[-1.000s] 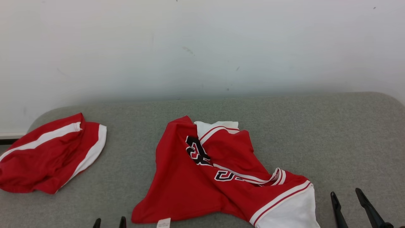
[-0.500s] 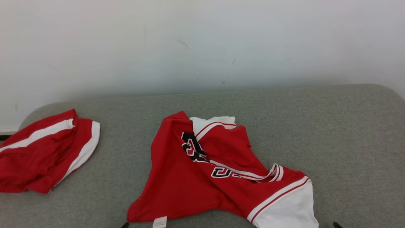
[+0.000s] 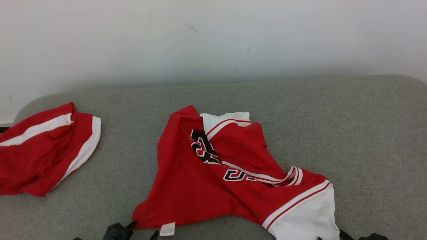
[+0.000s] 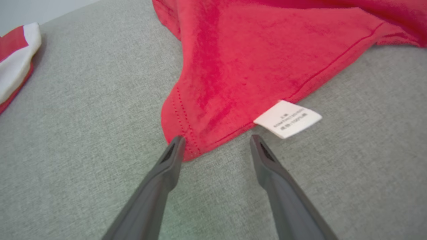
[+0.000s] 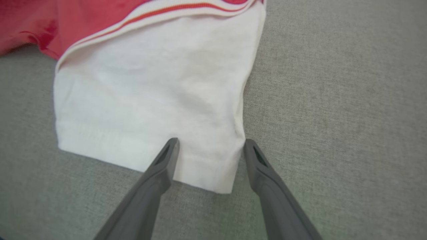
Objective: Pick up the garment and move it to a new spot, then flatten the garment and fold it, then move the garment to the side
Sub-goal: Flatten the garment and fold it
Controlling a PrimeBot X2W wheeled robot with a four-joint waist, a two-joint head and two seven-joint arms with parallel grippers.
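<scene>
1. L fingers [image 4: 160, 180]: spread wide, gripping nothing. Tips low over grey table [image 4: 66, 133], either side of red hem corner of garment [image 4: 253, 60]. One tip right at that corner; touching or not, can't tell.
2. White care label [image 4: 287, 119] sticking out from hem, flat on table, just beside the other tip.
3. R fingers [image 5: 156, 176]: spread wide as well, nothing gripped. Tips astride hem corner of white sleeve [image 5: 153, 93], cloth lying between them.
4. Garment = red jersey w/ white sleeves, striped trim, black lettering. Crumpled at centre of table, toward near edge.
5. 2nd red-and-white cloth [image 3: 36, 156] bunched at table's far L, well apart from jersey.
6. Pale wall [image 3: 213, 40] behind table.
</scene>
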